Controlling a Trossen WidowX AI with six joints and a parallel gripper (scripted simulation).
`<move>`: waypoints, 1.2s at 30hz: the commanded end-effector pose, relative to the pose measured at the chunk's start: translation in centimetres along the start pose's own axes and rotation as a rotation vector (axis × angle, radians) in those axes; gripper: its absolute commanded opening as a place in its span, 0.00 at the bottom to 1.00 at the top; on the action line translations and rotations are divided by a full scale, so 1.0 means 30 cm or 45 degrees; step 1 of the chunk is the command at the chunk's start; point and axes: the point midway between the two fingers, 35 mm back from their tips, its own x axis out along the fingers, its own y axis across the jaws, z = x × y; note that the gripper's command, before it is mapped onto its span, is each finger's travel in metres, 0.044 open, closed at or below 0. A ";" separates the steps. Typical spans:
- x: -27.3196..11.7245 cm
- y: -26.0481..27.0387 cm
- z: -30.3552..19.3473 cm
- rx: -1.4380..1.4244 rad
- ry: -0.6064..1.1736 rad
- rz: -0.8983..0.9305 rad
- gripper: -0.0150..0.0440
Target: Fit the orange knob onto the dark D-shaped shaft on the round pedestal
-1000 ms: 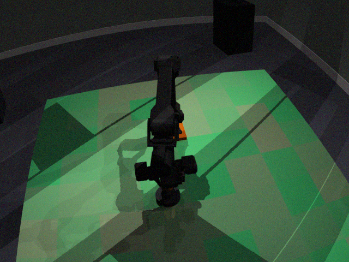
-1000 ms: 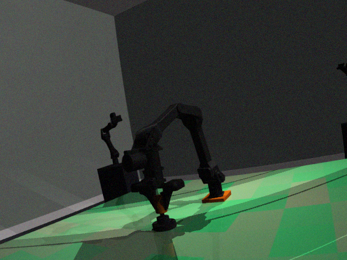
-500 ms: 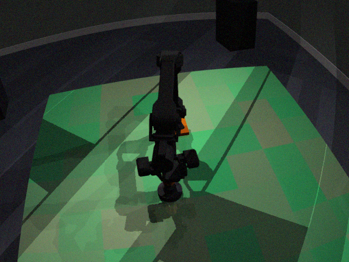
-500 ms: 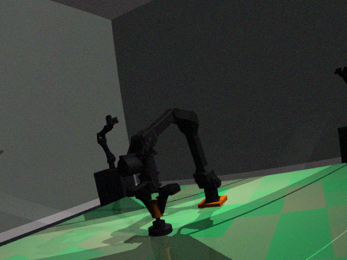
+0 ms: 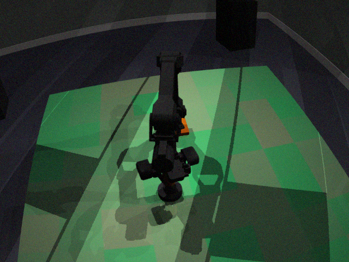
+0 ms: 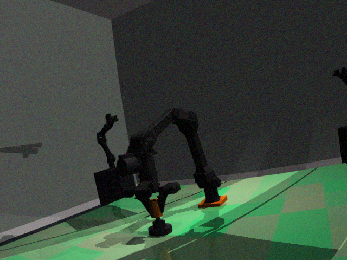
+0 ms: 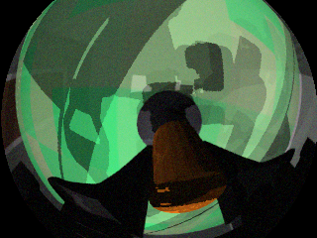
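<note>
The orange knob (image 6: 154, 208) (image 7: 178, 159) is held between the fingers, its narrower end down, above the round pedestal (image 6: 160, 231) (image 5: 169, 196) (image 7: 145, 126). My gripper (image 6: 156, 210) (image 7: 176, 148) is shut on the knob. In the exterior view the knob's lower end is right at the top of the dark shaft (image 6: 158, 219), with a short dark stretch showing between knob and pedestal. The knob is not down on the pedestal. Whether the shaft tip is inside the hole or only touching it cannot be told. In the top view the arm mostly hides the knob. The shaft's flat side is not visible.
My arm stands on an orange base plate (image 6: 217, 204) (image 5: 185, 130) behind the pedestal. A dark box (image 5: 236, 27) stands beyond the patterned green table top (image 5: 268, 121). Dark shadows cross the table around the pedestal.
</note>
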 end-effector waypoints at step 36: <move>-0.002 0.002 0.001 -0.277 -0.006 0.001 0.25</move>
